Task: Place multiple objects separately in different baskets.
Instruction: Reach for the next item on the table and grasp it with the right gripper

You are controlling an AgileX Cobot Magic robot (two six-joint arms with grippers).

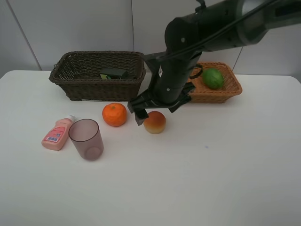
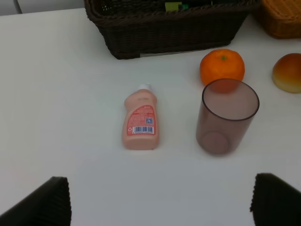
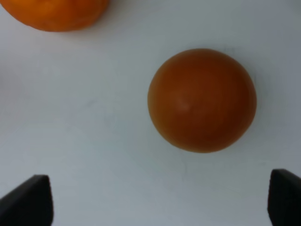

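Note:
My right gripper hangs open just over the red-yellow peach, which rests on the table; in the right wrist view the peach lies ahead of the spread fingertips, untouched. The orange mandarin sits to its left. A pink bottle lies flat beside the upright mauve cup. The dark basket holds the dark green bottle. A green lime lies in the tan basket. My left gripper is open, well back from the pink bottle and cup.
Both baskets stand along the back of the white table, close to the wall. The right arm reaches across in front of the tan basket and hides its left part.

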